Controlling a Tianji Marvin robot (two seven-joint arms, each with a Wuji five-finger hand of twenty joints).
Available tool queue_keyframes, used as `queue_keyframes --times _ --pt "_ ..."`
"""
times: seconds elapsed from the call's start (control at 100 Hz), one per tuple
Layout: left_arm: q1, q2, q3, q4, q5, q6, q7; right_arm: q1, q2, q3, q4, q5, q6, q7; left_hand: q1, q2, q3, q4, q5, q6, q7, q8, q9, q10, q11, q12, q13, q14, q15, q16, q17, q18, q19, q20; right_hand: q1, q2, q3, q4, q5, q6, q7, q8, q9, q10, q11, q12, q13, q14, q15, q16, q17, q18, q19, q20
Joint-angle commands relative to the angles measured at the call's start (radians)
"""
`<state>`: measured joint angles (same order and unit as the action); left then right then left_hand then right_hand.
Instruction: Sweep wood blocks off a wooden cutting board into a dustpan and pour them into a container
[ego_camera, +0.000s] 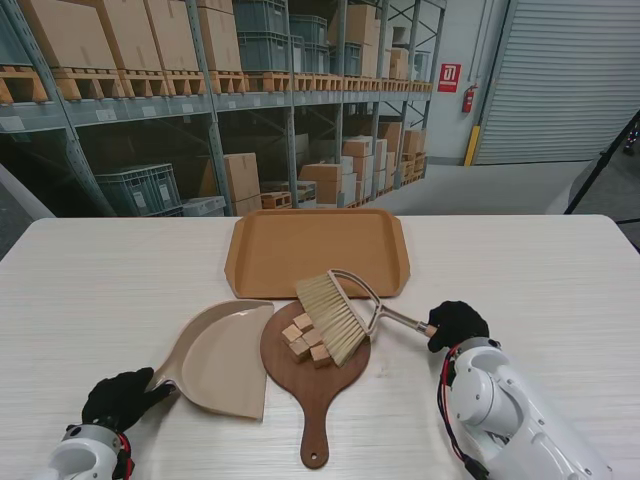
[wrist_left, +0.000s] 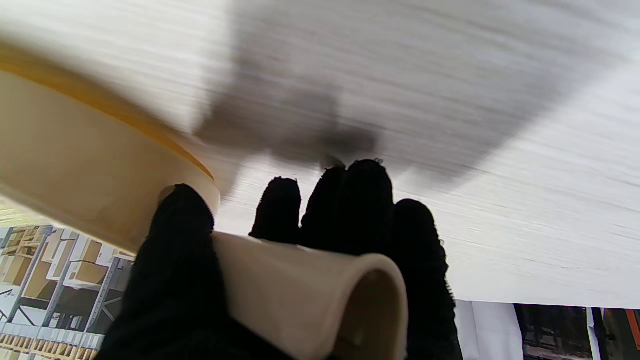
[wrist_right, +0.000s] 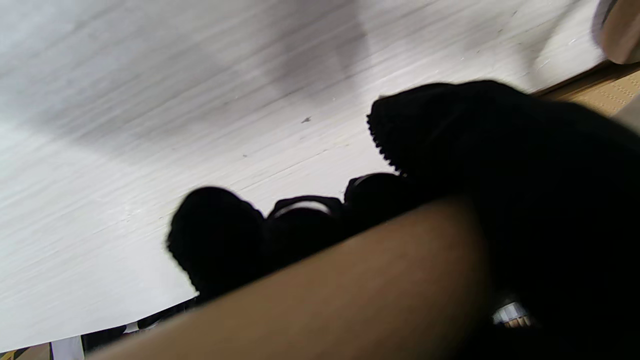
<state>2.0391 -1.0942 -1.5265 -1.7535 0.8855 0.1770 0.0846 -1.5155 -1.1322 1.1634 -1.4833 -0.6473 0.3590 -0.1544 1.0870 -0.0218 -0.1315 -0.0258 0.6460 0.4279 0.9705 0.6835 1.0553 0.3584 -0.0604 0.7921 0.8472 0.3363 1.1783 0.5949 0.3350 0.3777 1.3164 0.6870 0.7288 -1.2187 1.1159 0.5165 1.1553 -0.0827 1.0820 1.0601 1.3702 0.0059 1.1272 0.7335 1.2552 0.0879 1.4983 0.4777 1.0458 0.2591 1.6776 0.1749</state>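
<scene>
A round dark wooden cutting board (ego_camera: 312, 385) lies near me at the table's middle, handle toward me. Several small wood blocks (ego_camera: 303, 338) sit on its far left part. The brush (ego_camera: 332, 315) rests its pale bristles against the blocks. My right hand (ego_camera: 457, 322) is shut on the brush's wooden handle (wrist_right: 320, 295). The beige dustpan (ego_camera: 222, 357) lies left of the board, its open edge touching the board's rim. My left hand (ego_camera: 120, 399) is shut on the dustpan's tubular handle (wrist_left: 300, 295).
An orange-brown tray (ego_camera: 317, 250) lies just beyond the board and brush. The white table (ego_camera: 520, 270) stretches wide to both sides. Warehouse shelving stands behind the far edge.
</scene>
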Motion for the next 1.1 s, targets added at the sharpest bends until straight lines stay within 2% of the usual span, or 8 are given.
queue_keyframes --times 0.0,0.15,0.37,0.6,1.09 --pt "0.020 -0.002 0.002 0.002 0.001 0.003 -0.029 0.006 -0.012 -0.016 0.002 0.005 -0.002 0.012 0.116 0.073 0.111 0.010 0.107 -0.062 0.015 -0.024 0.069 -0.321 1.381 -0.033 0.071 -0.240 -0.013 -0.010 0.005 -0.025 0.031 0.022 0.133 0.083 0.454 0.011 0.163 -0.177 0.135 0.015 0.077 -0.026 0.035 0.017 0.039 -0.050 0.018 -0.011 0.034 0.030 0.114 -0.016" --pt "0.028 0.000 -0.005 -0.009 0.009 0.002 -0.041 0.027 -0.016 -0.042 0.014 0.017 -0.002 0.008 0.116 0.057 0.114 0.012 0.123 -0.065 0.005 -0.031 0.079 -0.317 1.365 -0.037 0.081 -0.234 -0.023 -0.015 0.022 -0.020 0.028 0.018 0.131 0.084 0.454 0.008 0.162 -0.178 0.133 0.015 0.077 -0.027 0.033 0.016 0.039 -0.052 0.013 -0.014 0.034 0.030 0.114 -0.016" --pt "0.039 0.000 -0.009 -0.028 0.023 0.018 -0.049 0.031 -0.017 -0.041 0.005 0.009 0.003 0.001 0.098 0.006 0.126 0.021 0.176 -0.081 -0.027 -0.075 0.126 -0.311 1.284 -0.064 0.126 -0.214 -0.073 -0.037 0.072 -0.007 0.030 0.007 0.131 0.084 0.454 0.003 0.162 -0.180 0.129 0.015 0.077 -0.027 0.030 0.014 0.039 -0.051 0.011 -0.016 0.033 0.028 0.113 -0.016" --pt "0.046 0.002 -0.007 -0.051 0.045 0.046 -0.060 0.004 -0.012 -0.008 -0.029 -0.022 0.024 0.004 0.082 -0.055 0.131 0.022 0.210 -0.103 -0.028 -0.105 0.160 -0.314 1.231 -0.083 0.164 -0.207 -0.105 -0.053 0.107 -0.001 0.037 -0.005 0.133 0.087 0.454 0.001 0.162 -0.176 0.124 0.014 0.077 -0.024 0.026 0.013 0.039 -0.047 0.010 -0.017 0.033 0.028 0.113 -0.016" --pt "0.056 0.004 -0.002 -0.077 0.074 0.080 -0.079 -0.067 0.007 0.042 -0.080 -0.090 0.018 0.037 0.069 -0.088 0.138 0.019 0.228 -0.115 -0.025 -0.131 0.184 -0.319 1.201 -0.093 0.187 -0.205 -0.124 -0.060 0.136 0.007 0.043 -0.015 0.134 0.084 0.454 0.012 0.162 -0.171 0.124 0.018 0.077 -0.020 0.029 0.014 0.039 -0.042 0.020 -0.012 0.038 0.036 0.116 -0.026"
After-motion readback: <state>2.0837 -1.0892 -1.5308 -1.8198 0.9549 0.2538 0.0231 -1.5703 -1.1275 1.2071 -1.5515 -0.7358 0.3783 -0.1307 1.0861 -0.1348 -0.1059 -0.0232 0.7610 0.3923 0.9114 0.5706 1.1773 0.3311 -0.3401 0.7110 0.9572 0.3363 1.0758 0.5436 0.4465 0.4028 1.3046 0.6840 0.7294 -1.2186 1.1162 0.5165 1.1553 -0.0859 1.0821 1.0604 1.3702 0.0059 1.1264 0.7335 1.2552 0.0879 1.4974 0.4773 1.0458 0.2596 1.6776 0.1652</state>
